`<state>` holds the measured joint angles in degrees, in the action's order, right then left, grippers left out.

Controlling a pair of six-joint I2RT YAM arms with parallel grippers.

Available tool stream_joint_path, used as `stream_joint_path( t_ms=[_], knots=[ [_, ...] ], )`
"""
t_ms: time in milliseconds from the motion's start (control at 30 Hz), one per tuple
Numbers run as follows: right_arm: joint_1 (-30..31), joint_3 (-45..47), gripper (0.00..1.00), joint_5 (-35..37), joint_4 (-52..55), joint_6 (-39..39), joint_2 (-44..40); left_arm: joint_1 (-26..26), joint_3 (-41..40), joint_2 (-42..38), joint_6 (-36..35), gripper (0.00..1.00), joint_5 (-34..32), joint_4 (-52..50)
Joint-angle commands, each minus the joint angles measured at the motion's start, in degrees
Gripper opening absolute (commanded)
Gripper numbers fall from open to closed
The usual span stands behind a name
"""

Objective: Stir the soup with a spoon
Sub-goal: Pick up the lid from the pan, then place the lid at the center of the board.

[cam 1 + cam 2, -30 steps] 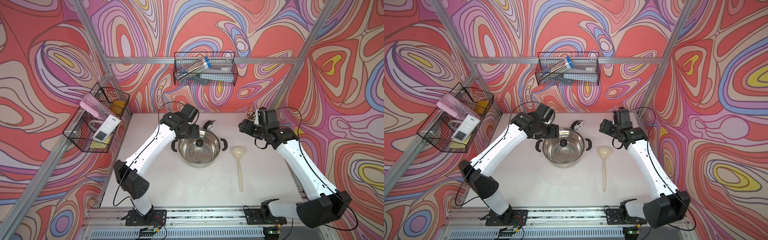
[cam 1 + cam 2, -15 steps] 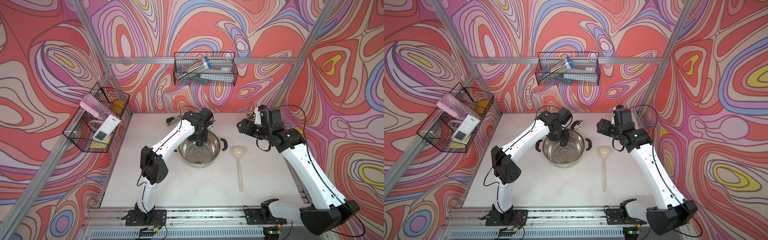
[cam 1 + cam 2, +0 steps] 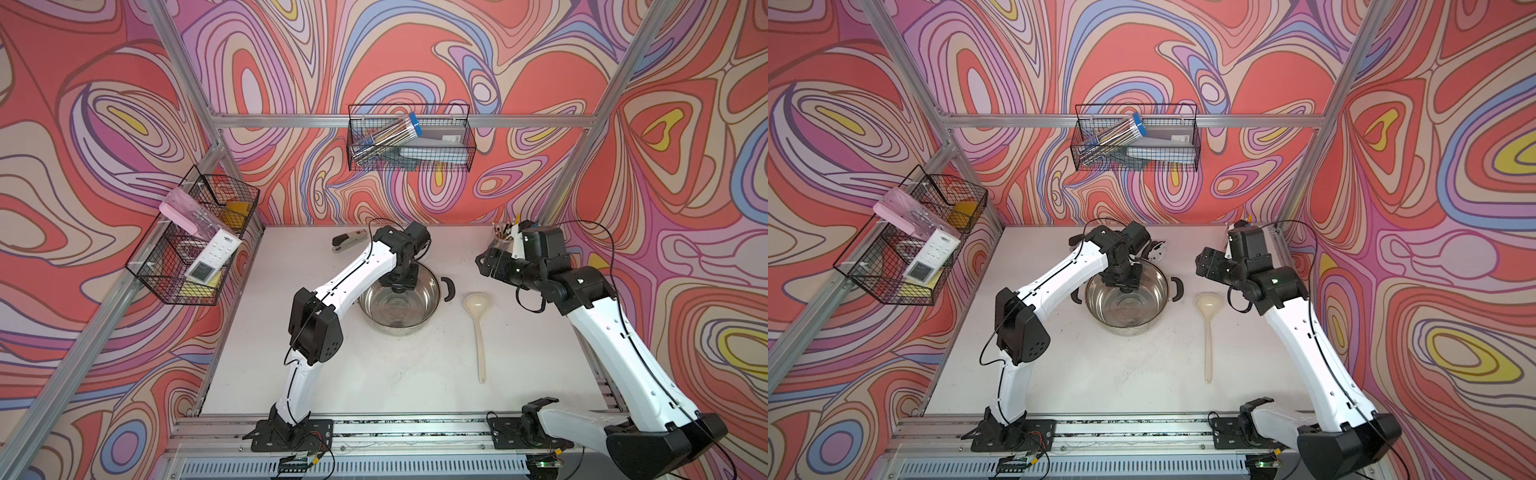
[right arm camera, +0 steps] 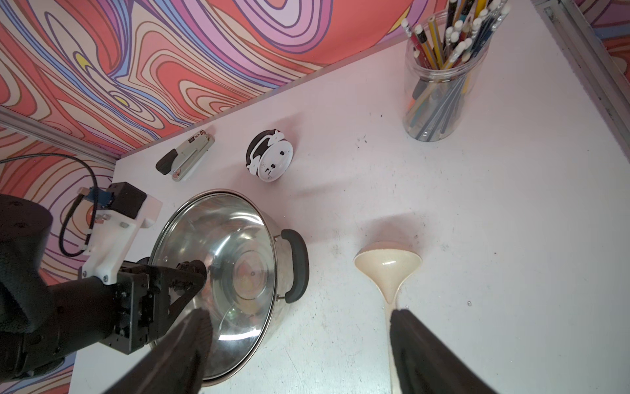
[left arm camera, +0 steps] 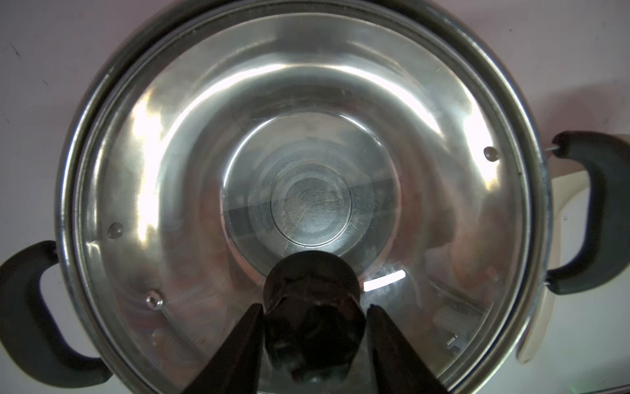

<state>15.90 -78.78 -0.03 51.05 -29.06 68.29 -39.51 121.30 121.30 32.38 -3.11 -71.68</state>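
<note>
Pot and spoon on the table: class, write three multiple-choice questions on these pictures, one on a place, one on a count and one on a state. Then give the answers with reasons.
1. Where is the spoon, relative to the pot? A inside it; B beside it on the table; C balanced across its rim.
2. How many black side handles has the pot? A one; B two; C four.
3. The pot's glass lid is: A seated on the pot; B flat on the table; C lifted clear.

Answers:
1. B: both top views show it lying apart from the pot.
2. B: the left wrist view shows one on each side.
3. A: it sits inside the rim.
</note>
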Motion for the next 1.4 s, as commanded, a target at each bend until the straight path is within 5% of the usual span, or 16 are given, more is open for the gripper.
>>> stream_joint_path(
  t_ms=[0, 233, 533, 833, 1033, 1367],
  knots=[
    [0.36, 0.52, 0.84, 0.14, 0.46, -0.04, -1.28, -0.13, -1.68, 1.31, 0.01, 0.51, 0.3, -0.15],
    [0.41, 0.77, 0.85, 0.29, 0.73, 0.23, -1.69, -0.13, -2.91, 1.02, 0.48, 0.44, -0.65, 1.27],
    [0.39, 1.21, 0.85, 0.13, 0.84, 0.32, -2.02, -0.13, -0.25, -3.79, 0.07, 0.18, -3.96, 0.65],
    [0.45, 0.72, 0.85, -1.62, -0.31, 0.42, -0.46, 5.22, -1.61, -16.81, 0.64, 0.14, -7.61, -0.33],
    [0.91, 0.96, 0.85, -3.12, -1.54, -0.19, 1.07, 14.24, -13.73, -30.55, 0.67, 0.14, -8.68, 1.56],
    [1.39, 3.05, 0.85, -4.84, -2.63, -1.5, 2.41, 33.83, -47.89, -51.76, 2.19, 0.13, -2.5, 9.68]
  ],
)
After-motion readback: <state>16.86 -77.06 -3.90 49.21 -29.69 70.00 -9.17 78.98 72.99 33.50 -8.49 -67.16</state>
